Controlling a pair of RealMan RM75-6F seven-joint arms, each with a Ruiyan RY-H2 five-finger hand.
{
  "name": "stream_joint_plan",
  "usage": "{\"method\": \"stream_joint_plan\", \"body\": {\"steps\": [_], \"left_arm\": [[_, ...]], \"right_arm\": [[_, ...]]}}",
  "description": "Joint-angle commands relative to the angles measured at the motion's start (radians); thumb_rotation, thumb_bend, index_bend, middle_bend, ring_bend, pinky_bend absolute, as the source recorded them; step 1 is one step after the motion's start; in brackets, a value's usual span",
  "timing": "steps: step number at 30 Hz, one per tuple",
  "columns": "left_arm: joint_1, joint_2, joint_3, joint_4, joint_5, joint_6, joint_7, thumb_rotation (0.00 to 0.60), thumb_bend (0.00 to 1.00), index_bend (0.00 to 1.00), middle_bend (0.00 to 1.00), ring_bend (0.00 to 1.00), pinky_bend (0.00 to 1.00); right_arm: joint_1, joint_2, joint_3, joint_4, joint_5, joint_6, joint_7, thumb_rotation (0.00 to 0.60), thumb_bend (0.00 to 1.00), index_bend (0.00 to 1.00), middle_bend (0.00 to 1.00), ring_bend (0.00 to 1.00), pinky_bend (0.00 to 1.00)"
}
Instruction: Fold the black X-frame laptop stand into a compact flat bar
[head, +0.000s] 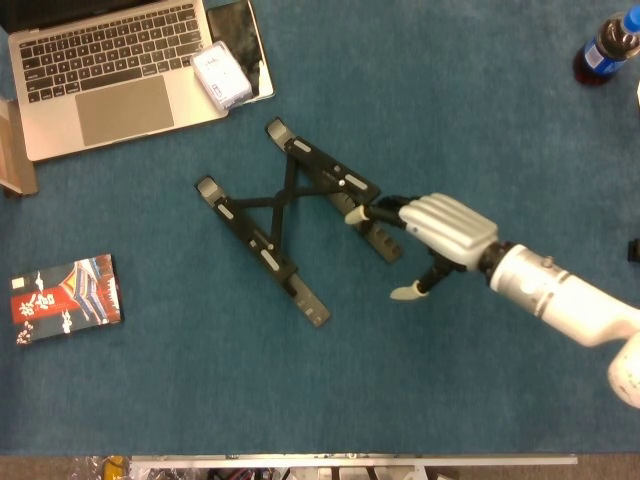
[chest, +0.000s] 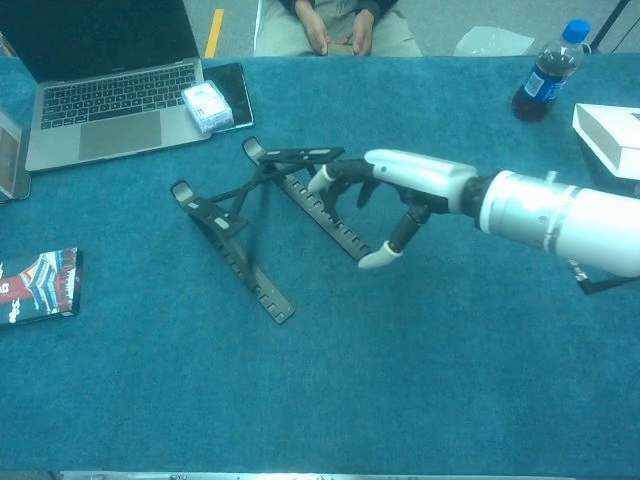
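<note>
head view: my right hand (head: 437, 228) reaches the stand (head: 290, 215) mid-tabletop (head: 480, 110), fingers spread over its right rail (contact unclear). chest view: the hand (chest: 400, 185) is wide, holding nothing, thumb low beside that rail.

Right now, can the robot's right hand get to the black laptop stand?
Probably yes. The right hand is already at the laptop stand, fingertips by its near leg, fingers spread, and nothing lies between them.

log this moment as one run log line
phase: reach | right hand: fingers at right rail of laptop stand, no grip seen | left hand: not in view | stand: unfolded
</note>
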Motion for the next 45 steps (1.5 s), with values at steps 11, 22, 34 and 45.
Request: {"method": "stream_joint_plan", "body": {"steps": [11, 22, 34, 45], "left_arm": [[-0.029, 0.015, 0.009, -0.004, 0.022, -0.038, 0.006, 0.6, 0.4, 0.07, 0.04, 0.0, 0.0], [-0.036, 0.015, 0.012, -0.002, 0.018, -0.047, 0.005, 0.6, 0.4, 0.07, 0.05, 0.0, 0.0], [-0.031, 0.013, 0.016, 0.015, 0.013, -0.039, -0.014, 0.6, 0.4, 0.07, 0.05, 0.0, 0.0], [-0.028, 0.008, 0.017, 0.025, 0.014, -0.032, -0.026, 0.6, 0.4, 0.07, 0.04, 0.0, 0.0]], "right_arm": [[0.096, -0.104, 0.1, 0.087, 0.13, 0.045, -0.223, 0.6, 0.0, 0.2, 0.32, 0.19, 0.29], [0.193, -0.186, 0.174, 0.204, 0.252, 0.026, -0.291, 0.6, 0.0, 0.2, 0.32, 0.19, 0.29], [0.288, -0.266, 0.228, 0.319, 0.335, 0.01, -0.315, 0.6, 0.0, 0.2, 0.32, 0.19, 0.29], [0.339, -0.31, 0.247, 0.396, 0.403, 0.008, -0.335, 0.6, 0.0, 0.2, 0.32, 0.19, 0.29]]}}
